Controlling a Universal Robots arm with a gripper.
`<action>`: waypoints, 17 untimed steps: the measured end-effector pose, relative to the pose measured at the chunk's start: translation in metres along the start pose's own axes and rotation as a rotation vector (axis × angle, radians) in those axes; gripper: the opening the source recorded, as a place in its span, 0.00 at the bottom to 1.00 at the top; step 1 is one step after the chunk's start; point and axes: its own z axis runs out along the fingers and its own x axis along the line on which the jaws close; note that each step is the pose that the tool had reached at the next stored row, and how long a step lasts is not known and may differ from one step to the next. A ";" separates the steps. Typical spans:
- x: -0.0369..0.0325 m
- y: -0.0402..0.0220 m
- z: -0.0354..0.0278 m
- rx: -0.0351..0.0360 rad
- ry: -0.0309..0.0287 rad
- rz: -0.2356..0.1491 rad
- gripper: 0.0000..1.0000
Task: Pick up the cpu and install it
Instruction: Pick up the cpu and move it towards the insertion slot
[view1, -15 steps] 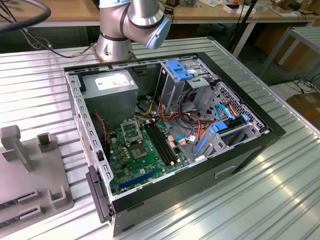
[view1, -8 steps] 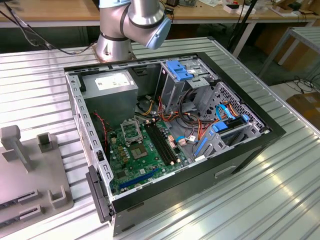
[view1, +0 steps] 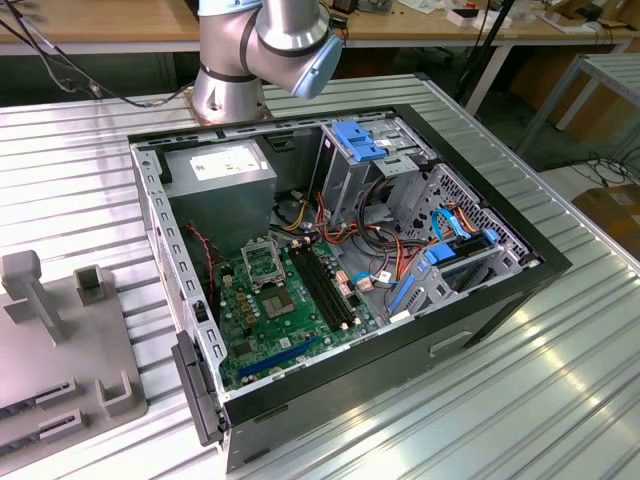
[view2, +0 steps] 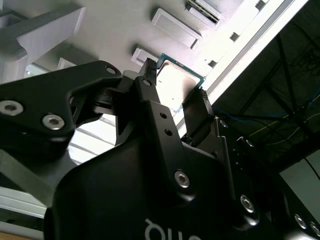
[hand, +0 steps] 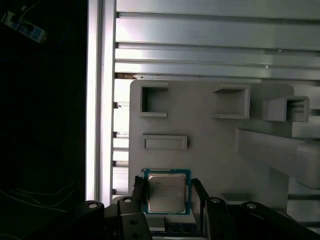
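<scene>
The cpu (hand: 166, 189), a thin square plate with a dull silvery-grey metal lid and a narrow green rim, is held above a pale grey matt plastic tray (hand: 210, 150) moulded with rectangular pockets and raised blocks. In both wrist views the black angular gripper (hand: 168, 199), bolted with bright round screw heads, brackets the cpu on two opposite edges. It is clamped on the plate.

The second wrist view looks along the gripper (view2: 174, 84) from behind, so the cpu (view2: 179, 80) shows as a bright slanted patch beyond the black metal. The tray (view2: 115, 25) is washed out by glare there.

The exterior view takes in the wider bench. The tray (view1: 40, 350) sits low on the exterior view's left, beside an open black computer case (view1: 530, 265) lying on its side. Inside the case are a green circuit board (view1: 270, 320), a square metal-framed socket (view1: 263, 263), a grey power-supply box (view1: 225, 170) and bundled coloured cables. The silver and pale blue arm (view1: 265, 50) rises behind the case.

Everything rests on a ribbed aluminium table (view1: 450, 400) with shiny lengthwise grooves. Wooden workbenches (view1: 100, 20) line the room behind it.
</scene>
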 end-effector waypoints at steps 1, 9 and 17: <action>0.0000 0.0000 0.0000 0.0000 0.0000 0.000 0.47; 0.0000 0.0000 -0.0034 -0.0001 0.0001 0.000 0.47; 0.0003 -0.0001 -0.0189 -0.0001 0.0005 0.000 0.47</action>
